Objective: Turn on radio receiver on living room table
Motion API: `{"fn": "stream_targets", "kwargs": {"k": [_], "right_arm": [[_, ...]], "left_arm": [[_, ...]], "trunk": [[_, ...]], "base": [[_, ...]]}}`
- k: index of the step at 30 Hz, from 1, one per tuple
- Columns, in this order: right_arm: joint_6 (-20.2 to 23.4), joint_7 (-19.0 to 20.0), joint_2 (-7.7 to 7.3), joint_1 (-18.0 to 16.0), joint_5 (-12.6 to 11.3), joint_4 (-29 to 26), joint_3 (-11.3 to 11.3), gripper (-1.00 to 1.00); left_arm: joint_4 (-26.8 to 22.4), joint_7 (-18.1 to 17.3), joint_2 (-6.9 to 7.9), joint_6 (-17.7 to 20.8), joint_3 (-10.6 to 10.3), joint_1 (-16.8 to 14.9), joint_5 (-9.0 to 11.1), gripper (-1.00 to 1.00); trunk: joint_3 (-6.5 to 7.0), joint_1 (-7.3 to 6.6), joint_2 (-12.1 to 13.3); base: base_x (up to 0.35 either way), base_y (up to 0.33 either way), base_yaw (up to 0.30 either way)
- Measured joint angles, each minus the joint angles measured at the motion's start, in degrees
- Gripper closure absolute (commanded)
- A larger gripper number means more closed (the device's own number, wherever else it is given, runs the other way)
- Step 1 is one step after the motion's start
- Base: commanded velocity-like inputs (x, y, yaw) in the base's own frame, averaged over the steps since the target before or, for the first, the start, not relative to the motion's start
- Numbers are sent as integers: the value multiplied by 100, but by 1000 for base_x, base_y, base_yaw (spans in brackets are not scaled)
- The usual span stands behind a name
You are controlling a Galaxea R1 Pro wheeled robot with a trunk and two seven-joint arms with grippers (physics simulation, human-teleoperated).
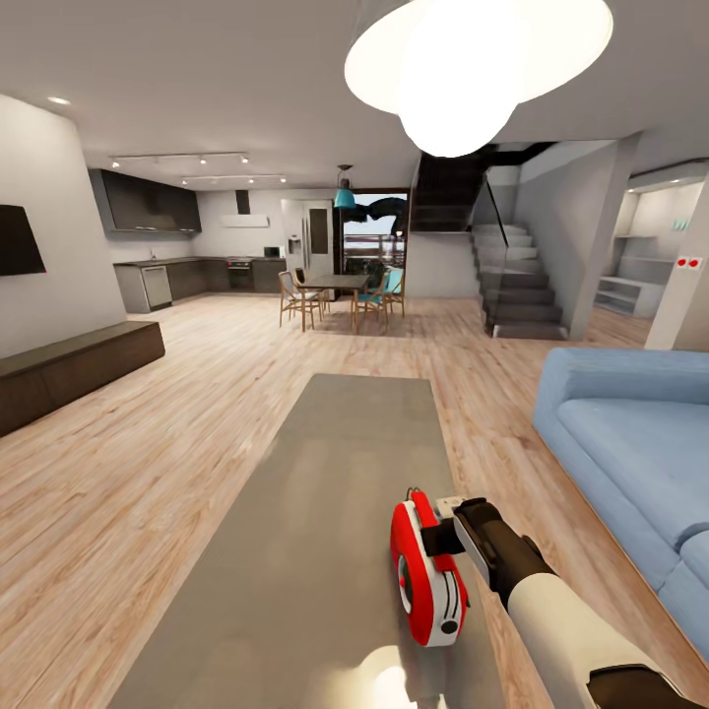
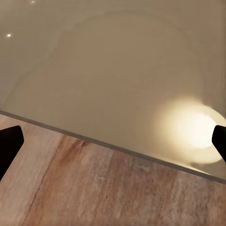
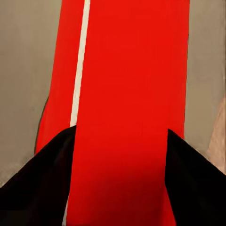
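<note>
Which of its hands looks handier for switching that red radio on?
The right hand: it already sits against the radio, fingers either side. The left hand hangs open by the table edge.

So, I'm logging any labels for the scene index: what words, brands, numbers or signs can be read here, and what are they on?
None can be read.
Radio receiver: red and white casing with a dial on its face, no lettering legible; its red side carries no print.
Two small red squares on the wall at far right: too small to read.
Table: bare glossy top, only lamp glare.
</note>
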Motion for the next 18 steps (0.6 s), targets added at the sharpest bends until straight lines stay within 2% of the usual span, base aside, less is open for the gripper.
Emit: {"fn": "stream_targets", "kwargs": {"k": [18], "right_arm": [[1,6,0,1,-20,1,-8,100]], "left_arm": [[3,0,0,0,0,0,0,-100]], "trunk": [[0,0,0]], "base": [[0,0,0]]}}
